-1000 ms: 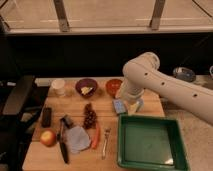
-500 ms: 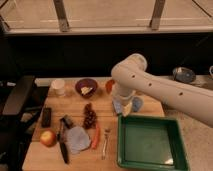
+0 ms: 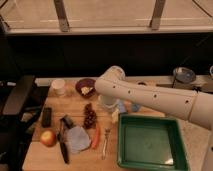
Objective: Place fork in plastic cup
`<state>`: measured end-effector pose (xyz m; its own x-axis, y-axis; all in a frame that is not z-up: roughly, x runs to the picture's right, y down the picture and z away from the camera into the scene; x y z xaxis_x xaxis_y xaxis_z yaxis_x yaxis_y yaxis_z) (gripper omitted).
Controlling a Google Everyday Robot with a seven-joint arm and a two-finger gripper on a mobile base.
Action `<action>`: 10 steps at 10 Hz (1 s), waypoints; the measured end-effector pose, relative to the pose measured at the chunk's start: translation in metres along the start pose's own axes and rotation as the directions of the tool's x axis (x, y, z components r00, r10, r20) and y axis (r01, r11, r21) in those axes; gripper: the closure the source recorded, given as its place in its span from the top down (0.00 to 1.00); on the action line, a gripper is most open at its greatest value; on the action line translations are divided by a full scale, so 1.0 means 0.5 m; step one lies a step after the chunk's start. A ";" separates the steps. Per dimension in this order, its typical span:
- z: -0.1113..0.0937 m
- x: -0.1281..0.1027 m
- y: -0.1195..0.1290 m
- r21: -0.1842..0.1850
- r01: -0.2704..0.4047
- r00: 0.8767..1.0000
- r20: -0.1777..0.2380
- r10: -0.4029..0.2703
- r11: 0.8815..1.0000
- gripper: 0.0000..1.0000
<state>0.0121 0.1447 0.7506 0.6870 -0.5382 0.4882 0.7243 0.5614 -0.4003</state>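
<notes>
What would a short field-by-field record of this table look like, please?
fork: flat on the wooden table, right of the carrot, untouched
plastic cup: light blue, partly hidden behind the arm, beyond the green tray
gripper: low over the table, between the grapes and the tray, beyond the fork
arm: reaches in from the right
task state: fork not yet in cup

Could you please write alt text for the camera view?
The robot's claw hangs over a wooden table, just right of the grapes. The fork lies flat between a carrot and a green tray.
</notes>
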 end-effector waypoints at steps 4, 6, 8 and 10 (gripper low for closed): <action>0.071 -0.021 0.017 -0.042 -0.002 0.999 0.051 0.004 0.999 0.65; 0.099 -0.034 0.024 -0.056 0.008 0.997 0.076 -0.004 0.998 0.65; 0.131 -0.046 0.031 -0.068 0.026 0.994 0.109 -0.018 0.997 0.65; 0.158 -0.045 0.038 -0.078 0.027 0.991 0.133 -0.016 0.997 0.65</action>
<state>0.0058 0.2172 0.7933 0.6614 -0.4585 0.5935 0.7446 0.4962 -0.4465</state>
